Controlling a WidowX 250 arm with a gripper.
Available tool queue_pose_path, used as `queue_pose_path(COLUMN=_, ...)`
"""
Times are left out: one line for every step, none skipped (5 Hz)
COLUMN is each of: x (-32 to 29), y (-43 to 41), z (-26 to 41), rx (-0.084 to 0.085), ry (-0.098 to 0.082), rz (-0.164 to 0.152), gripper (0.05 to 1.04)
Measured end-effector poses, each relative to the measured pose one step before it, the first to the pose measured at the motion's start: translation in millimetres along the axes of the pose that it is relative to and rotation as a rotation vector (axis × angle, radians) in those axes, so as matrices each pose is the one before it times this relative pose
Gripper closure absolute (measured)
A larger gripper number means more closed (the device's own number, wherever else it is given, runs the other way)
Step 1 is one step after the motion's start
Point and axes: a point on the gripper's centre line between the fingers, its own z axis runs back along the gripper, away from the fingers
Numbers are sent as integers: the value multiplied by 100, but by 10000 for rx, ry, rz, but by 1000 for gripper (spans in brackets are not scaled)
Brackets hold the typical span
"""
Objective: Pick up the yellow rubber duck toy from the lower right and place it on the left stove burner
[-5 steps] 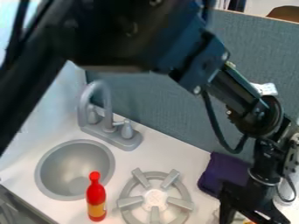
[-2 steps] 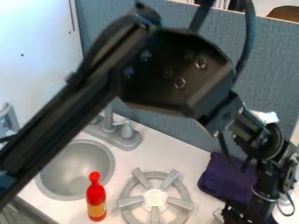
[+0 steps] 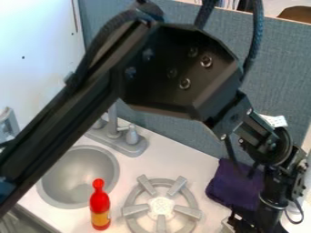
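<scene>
Purple cloth, lower right — likely soft, light; best pinched at an edge. Pincer, nearby — opening and hold, cannot tell.

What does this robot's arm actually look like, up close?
The arm is black, with a long straight beam leading to a chunky, angular housing dotted with round bolts. Thick dark cables run along it. Further down are rounded joints, a white tag with dark marks, and a black end effector.
</scene>
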Motion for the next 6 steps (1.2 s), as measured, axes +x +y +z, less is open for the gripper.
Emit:
queue_pose_path(x=-2110, y=579, z=1025, rx=12, ry=-135, rz=-68, gripper=505)
queue_pose_path(x=-2334, y=1051, z=2459, rx=216, ry=-409, rz=-708, gripper=505)
queue_pose_path(x=-2494, y=3188, z=454, rx=301, ry=-2, rz=270, gripper=505)
queue_pose_path(x=175, y=3515, z=-23, rx=371, ry=126, rz=569, gripper=505)
queue_pose_path(x=-369, y=2757, z=-372, rx=116, ry=308, rz=442, gripper=505)
queue_pose_path(x=-163, y=2922, z=-527, rx=-20, ry=357, rz=606, gripper=505)
